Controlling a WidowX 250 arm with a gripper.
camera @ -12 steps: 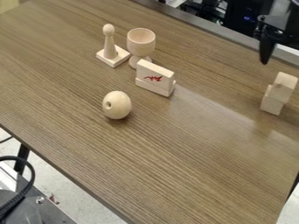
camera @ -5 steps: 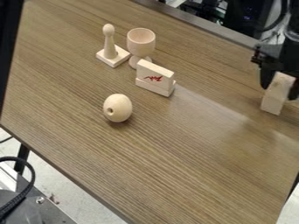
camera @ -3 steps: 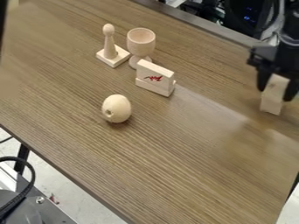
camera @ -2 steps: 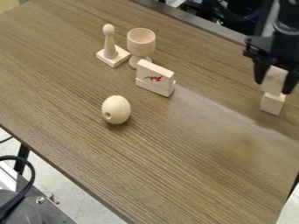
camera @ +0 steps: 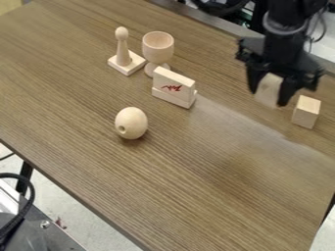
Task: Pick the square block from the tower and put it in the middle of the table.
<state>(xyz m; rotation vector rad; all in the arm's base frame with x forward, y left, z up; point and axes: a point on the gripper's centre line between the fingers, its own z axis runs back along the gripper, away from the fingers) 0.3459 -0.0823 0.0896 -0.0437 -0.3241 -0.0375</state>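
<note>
Toward 9 o'clock, off the tower, my gripper [camera: 269, 96] has carried the square block [camera: 268, 88] since the earlier frame. From the left, I see the peg on a square base [camera: 123, 58] at 11 o'clock, then the wooden ball [camera: 131, 123] at 9. Near 12 the goblet [camera: 158, 47] stands upright, with the red-marked block [camera: 173, 88] just beside it toward the centre. At 2 my pincer has the square block pinched between its fingers, apart from the lower block [camera: 305, 112] at 3, on the table [camera: 190, 181].
</note>
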